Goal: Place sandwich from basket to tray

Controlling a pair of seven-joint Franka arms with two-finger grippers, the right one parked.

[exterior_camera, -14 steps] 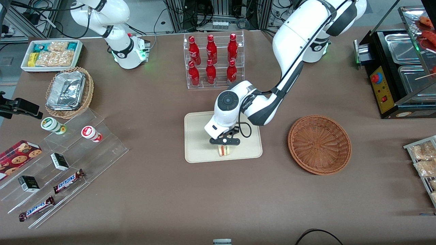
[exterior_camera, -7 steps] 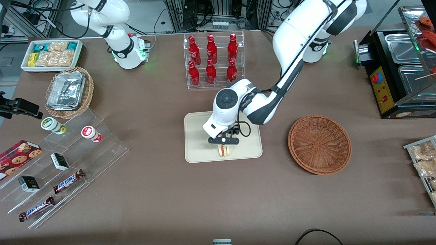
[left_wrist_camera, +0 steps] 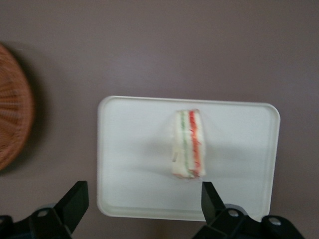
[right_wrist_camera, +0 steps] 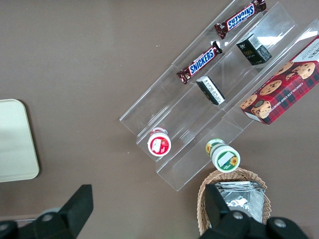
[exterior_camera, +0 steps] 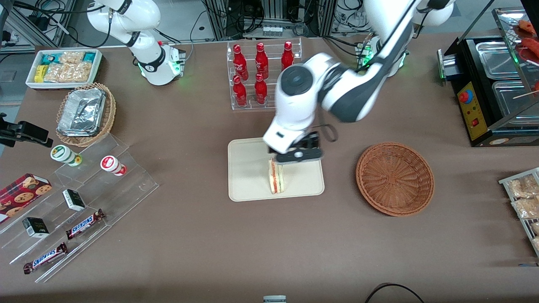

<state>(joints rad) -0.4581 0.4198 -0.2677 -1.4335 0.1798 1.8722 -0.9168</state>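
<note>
Since a second ago our hand [exterior_camera: 297, 155] has lifted off the sandwich [exterior_camera: 276, 176], fingers spread and empty above the tray [exterior_camera: 248, 185]; basket [exterior_camera: 395, 179] emptied, task essentially done.

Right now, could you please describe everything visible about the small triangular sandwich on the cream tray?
The small triangular wedge sandwich of pale bread shows red-orange and green filling stripes along its upward edge. It stands on edge on the flat cream-beige rectangular plastic tray, roughly in the middle. Only the tray touches it. The left arm's tool hangs open above, apart from it.
</note>
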